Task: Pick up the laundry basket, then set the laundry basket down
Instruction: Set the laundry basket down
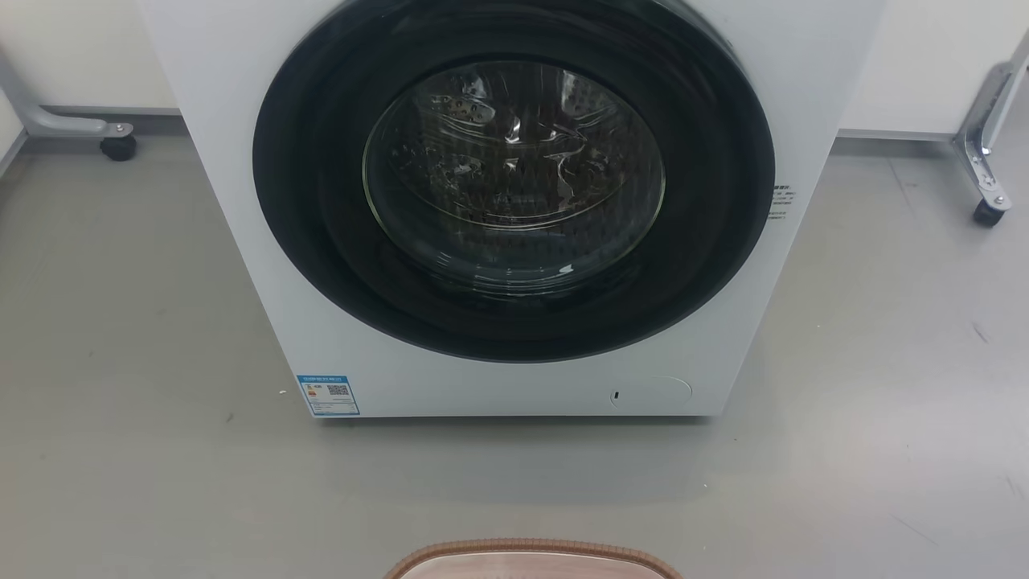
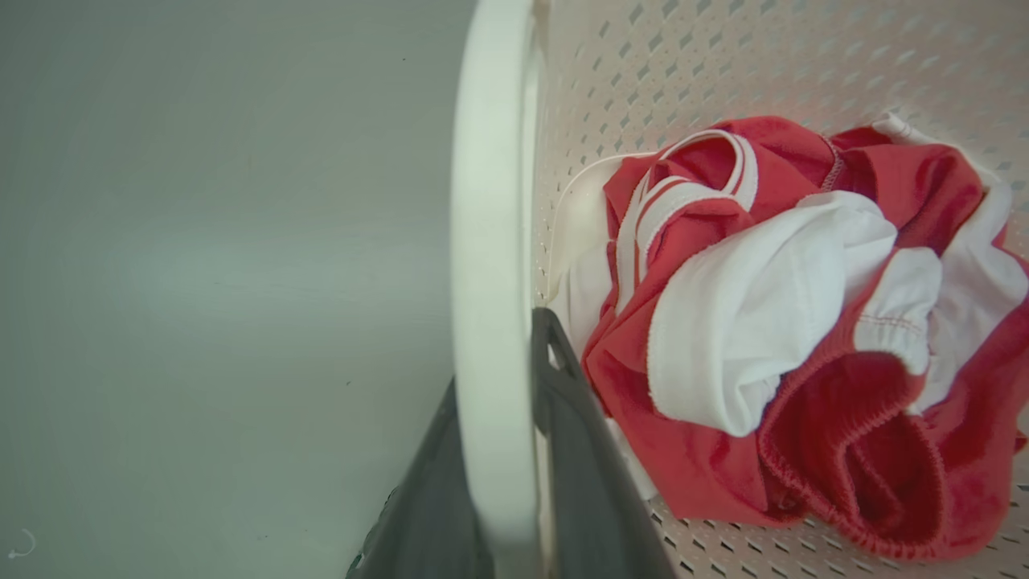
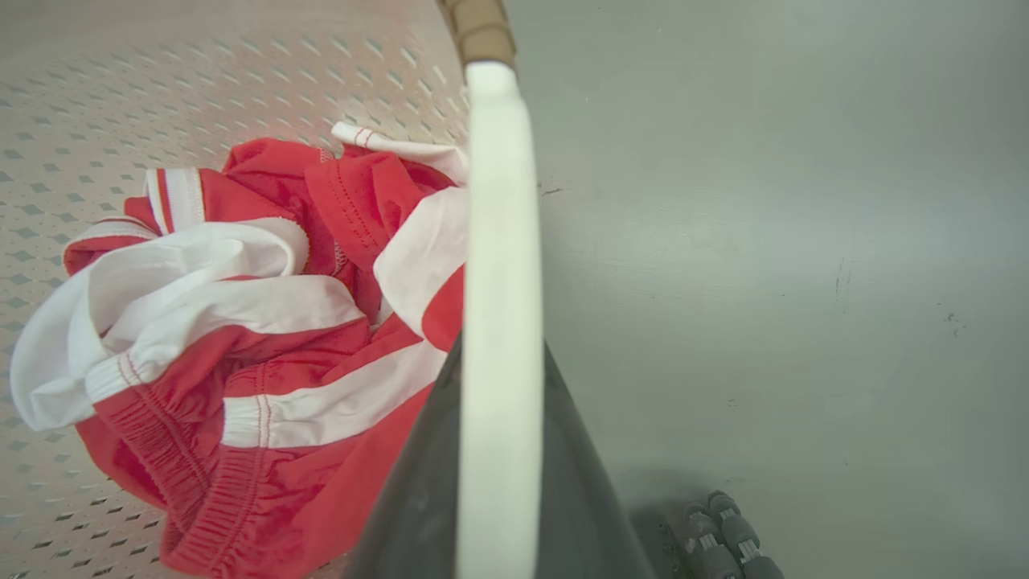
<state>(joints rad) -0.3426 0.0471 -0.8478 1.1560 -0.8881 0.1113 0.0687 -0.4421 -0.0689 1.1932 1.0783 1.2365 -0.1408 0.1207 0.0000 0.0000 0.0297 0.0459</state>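
Note:
The laundry basket (image 1: 530,551) shows as a brown woven-look rim at the bottom middle of the head view, just in front of the washer. In the left wrist view my left gripper (image 2: 498,354) has a dark finger on each side of a white handle (image 2: 490,201), shut on it. The cream perforated wall (image 2: 723,56) lies to its right. My right gripper (image 3: 500,354) is shut the same way on the other white handle (image 3: 498,201), beside the basket's wall (image 3: 161,80). Whether the basket rests on the floor I cannot tell.
Crumpled red and white clothes (image 2: 764,322) (image 3: 241,322) lie inside the basket. A white front-loading washer (image 1: 514,201) with its round door closed stands straight ahead on the grey floor (image 1: 120,362). Metal legs on casters stand at the far left (image 1: 80,125) and far right (image 1: 985,161).

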